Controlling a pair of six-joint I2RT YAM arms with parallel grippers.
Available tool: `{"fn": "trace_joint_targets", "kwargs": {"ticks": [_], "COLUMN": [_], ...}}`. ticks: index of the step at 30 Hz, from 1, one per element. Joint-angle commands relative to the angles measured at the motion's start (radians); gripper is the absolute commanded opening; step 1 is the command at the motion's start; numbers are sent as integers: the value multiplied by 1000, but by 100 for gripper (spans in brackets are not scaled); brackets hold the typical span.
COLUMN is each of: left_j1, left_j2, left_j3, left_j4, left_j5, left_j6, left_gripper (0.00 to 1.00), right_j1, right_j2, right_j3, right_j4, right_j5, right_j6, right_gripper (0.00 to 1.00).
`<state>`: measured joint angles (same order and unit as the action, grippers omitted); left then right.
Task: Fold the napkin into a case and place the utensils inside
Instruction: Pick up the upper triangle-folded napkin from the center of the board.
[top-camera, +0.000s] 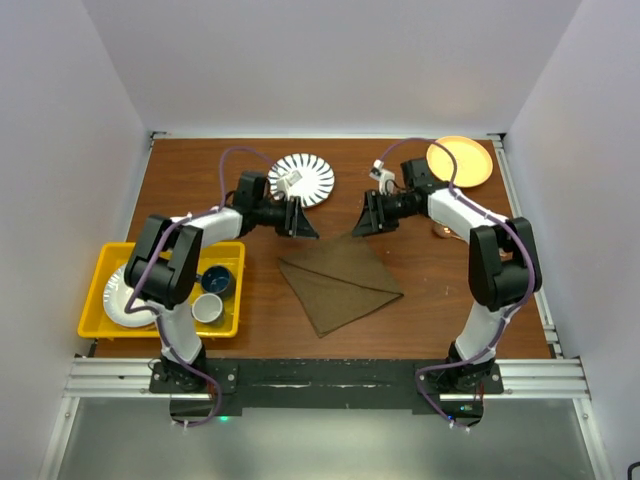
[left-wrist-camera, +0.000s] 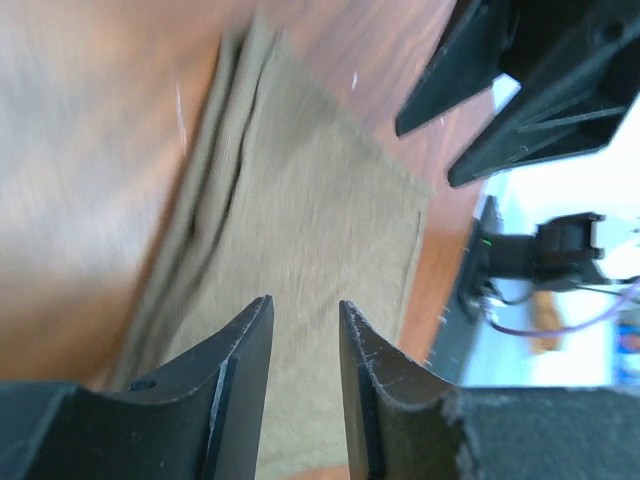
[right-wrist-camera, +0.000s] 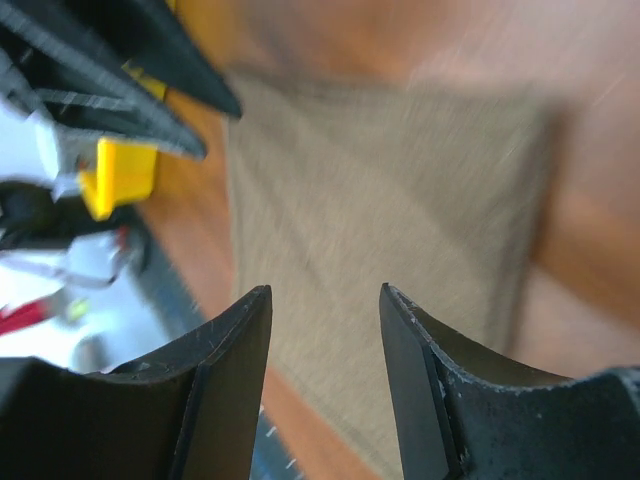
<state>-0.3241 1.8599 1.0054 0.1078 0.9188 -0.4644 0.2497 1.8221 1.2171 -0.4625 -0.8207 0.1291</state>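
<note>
Napkin (top-camera: 340, 283) partly folded, flat; no case yet. Left gripper (top-camera: 303, 226) and right gripper (top-camera: 362, 224) spread, empty, above its far corner. Utensils unseen; 2 steps likely left.

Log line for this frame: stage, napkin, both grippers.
stage: napkin folding | napkin: folded, lying flat | left gripper: open, empty, above napkin | right gripper: open, empty, above napkin
</note>
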Motion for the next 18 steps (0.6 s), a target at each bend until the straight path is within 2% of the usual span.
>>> {"fn": "trace_joint_targets", "kwargs": {"ticks": [1, 4, 12, 18], "left_j1": [-27, -52, -58, -56], "left_j2": [-22, -19, -8, -1], "left_j3": [183, 217, 219, 217], "left_j4": [-180, -194, -168, -157], "left_j5": [-92, -135, -136, -110], "left_j6": [251, 306, 325, 337], "left_gripper": [36, 36, 38, 42], "right_j1": [-3, -3, 0, 2], "right_j2": [44, 92, 172, 243], "right_j3": [96, 123, 140, 139], "right_j4": [-28, -24, -42, -21], "right_j5": [182, 244, 259, 166], "right_j6": [-42, -45, -74, -97], "right_gripper": [53, 53, 52, 42]}}
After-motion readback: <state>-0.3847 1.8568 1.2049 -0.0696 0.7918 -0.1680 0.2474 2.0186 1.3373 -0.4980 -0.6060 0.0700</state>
